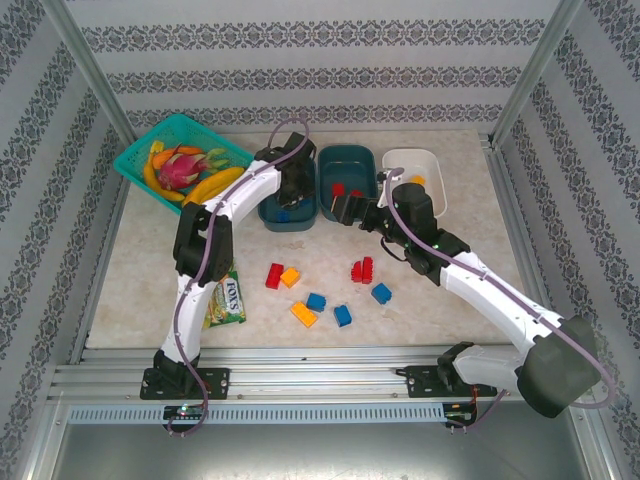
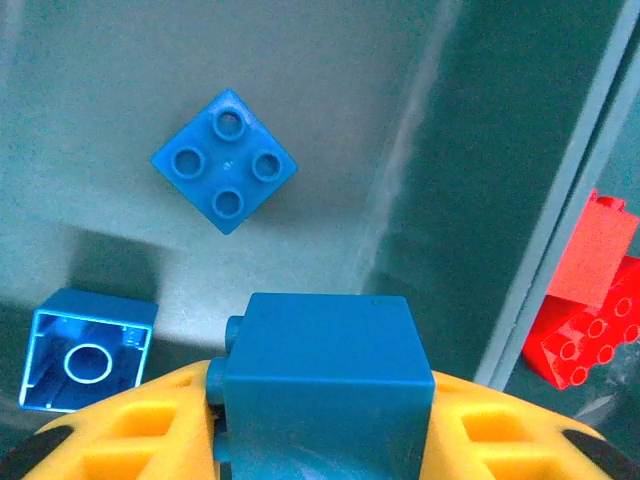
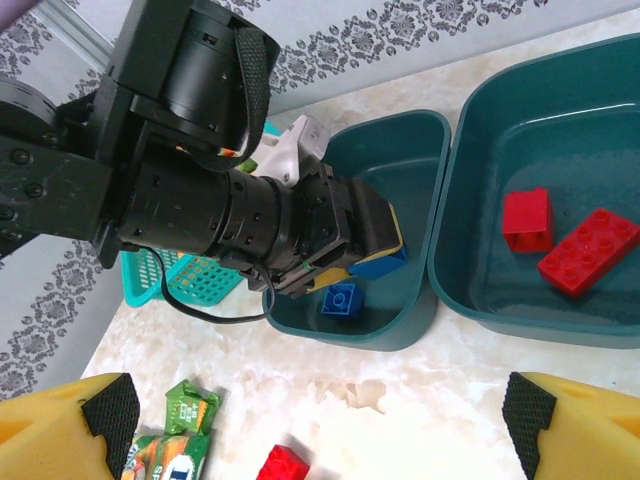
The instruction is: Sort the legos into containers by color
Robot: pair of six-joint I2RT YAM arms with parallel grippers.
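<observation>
Over the left teal tub (image 3: 412,160) at the far side, the left end effector (image 1: 289,190) is clamped on a blue brick (image 2: 320,380). Two blue bricks (image 2: 224,160) lie inside. This looks like the release step, so next its jaws need to part. The right end effector (image 3: 320,410) hangs wide open near the middle tub (image 1: 352,163). Loose legos (image 1: 303,314) wait on the tabletop (image 1: 140,270).

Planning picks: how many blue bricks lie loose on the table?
3, in a loose row: left blue brick; middle blue brick, nearest the front; right blue brick. The right arm may hide others.
</observation>
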